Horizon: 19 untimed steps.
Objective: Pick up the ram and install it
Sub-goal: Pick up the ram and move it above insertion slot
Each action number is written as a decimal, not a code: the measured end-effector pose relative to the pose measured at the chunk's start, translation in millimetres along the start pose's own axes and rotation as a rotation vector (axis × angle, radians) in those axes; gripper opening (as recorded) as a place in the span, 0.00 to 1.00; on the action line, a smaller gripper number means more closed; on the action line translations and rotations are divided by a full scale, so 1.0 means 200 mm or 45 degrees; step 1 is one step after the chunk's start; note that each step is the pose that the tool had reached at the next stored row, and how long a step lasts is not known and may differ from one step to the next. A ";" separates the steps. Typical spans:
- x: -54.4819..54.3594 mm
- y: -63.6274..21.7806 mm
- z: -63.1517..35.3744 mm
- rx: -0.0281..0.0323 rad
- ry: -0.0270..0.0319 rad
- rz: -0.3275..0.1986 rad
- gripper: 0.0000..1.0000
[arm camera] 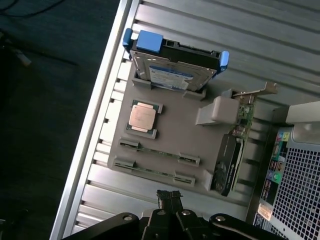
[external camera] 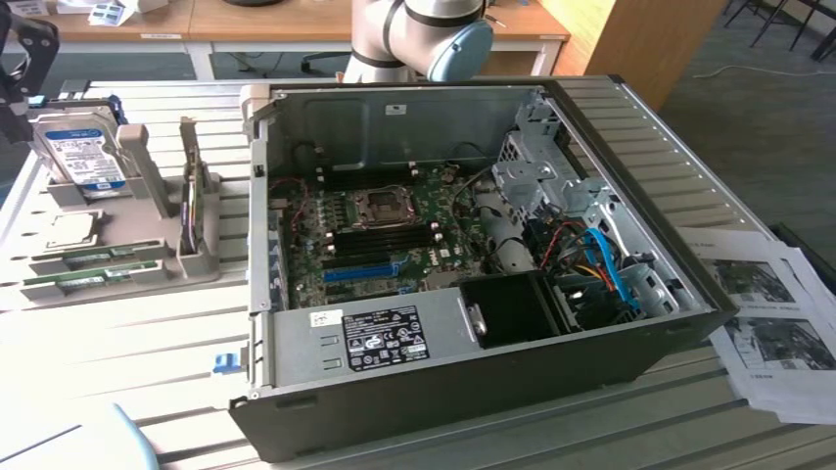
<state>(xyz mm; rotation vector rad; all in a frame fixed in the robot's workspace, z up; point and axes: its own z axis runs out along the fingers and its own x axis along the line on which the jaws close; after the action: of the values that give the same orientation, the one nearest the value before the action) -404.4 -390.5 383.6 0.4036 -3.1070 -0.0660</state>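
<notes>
Fingers [arm camera: 171, 199]: pressed together, gripping nothing, hanging over the counter [arm camera: 250, 30] beside the grey holder [arm camera: 200, 145].
Ram [arm camera: 158, 153]: clipped into the holder, with its twin [arm camera: 150, 171] just beside it and the processor chip [arm camera: 142, 117] near.
Risk, closed tips: they would likely strike the thin board instead of straddling it.
Risk, close twins: a slightly off descent could snag the wrong stick or shove the holder.

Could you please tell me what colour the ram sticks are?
Green; the ram sticks show best in the exterior view.
</notes>
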 end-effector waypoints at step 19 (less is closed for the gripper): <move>0.00 0.000 0.001 0.0005 0.0105 -0.246 0.09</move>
<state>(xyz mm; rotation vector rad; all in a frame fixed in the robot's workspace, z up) -404.4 -390.5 383.4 0.7006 -3.0497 -0.0645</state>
